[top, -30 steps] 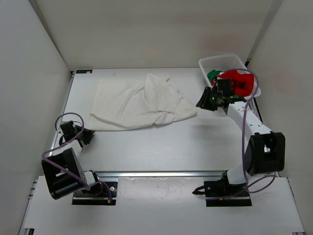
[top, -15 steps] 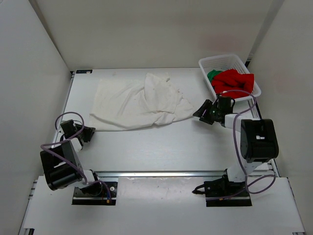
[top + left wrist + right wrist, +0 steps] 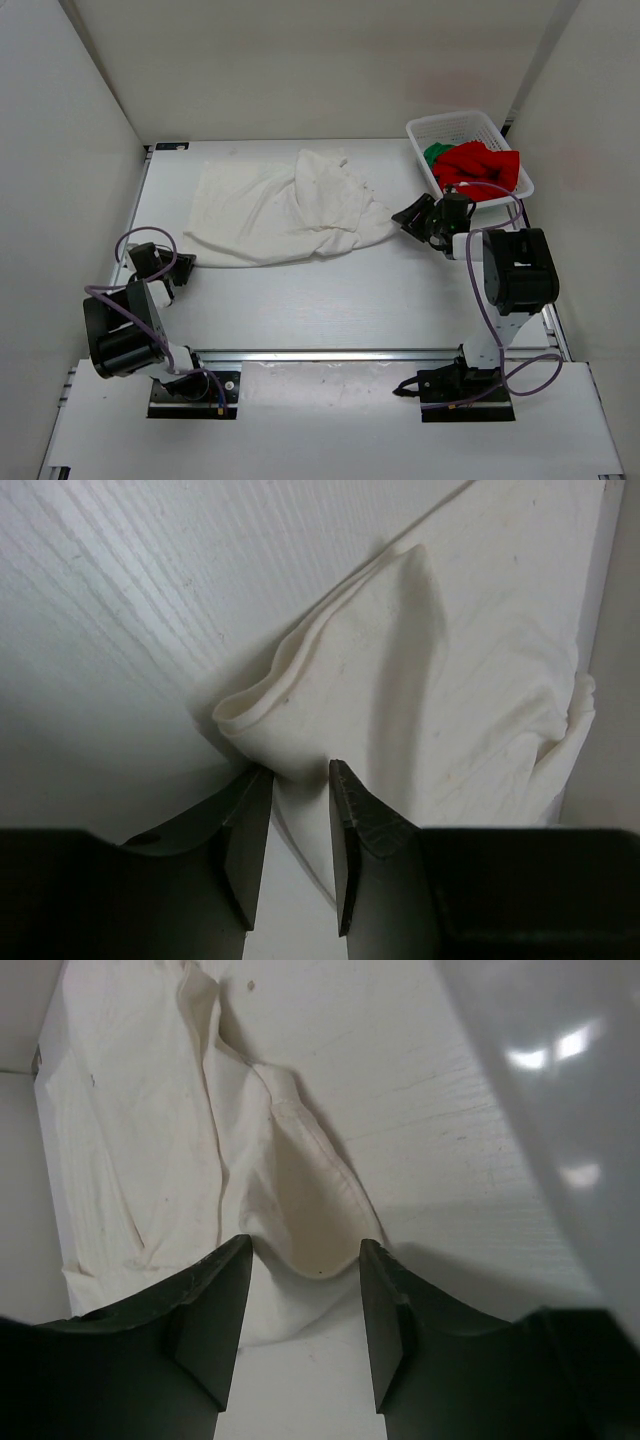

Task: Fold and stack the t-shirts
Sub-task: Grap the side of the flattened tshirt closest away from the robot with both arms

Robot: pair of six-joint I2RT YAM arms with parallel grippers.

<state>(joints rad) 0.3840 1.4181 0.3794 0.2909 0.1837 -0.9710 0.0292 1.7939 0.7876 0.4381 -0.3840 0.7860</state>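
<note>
Left wrist showed left claw (image 3: 298, 770) spread with the shirt's (image 3: 450, 680) folded corner at its tips, right claw (image 3: 303, 1243) spread too; looked floppy, so pinch corners.

Three t-shirts (image 3: 270, 210) (image 3: 480, 165) (image 3: 435, 153), one basket (image 3: 455, 122)
</note>
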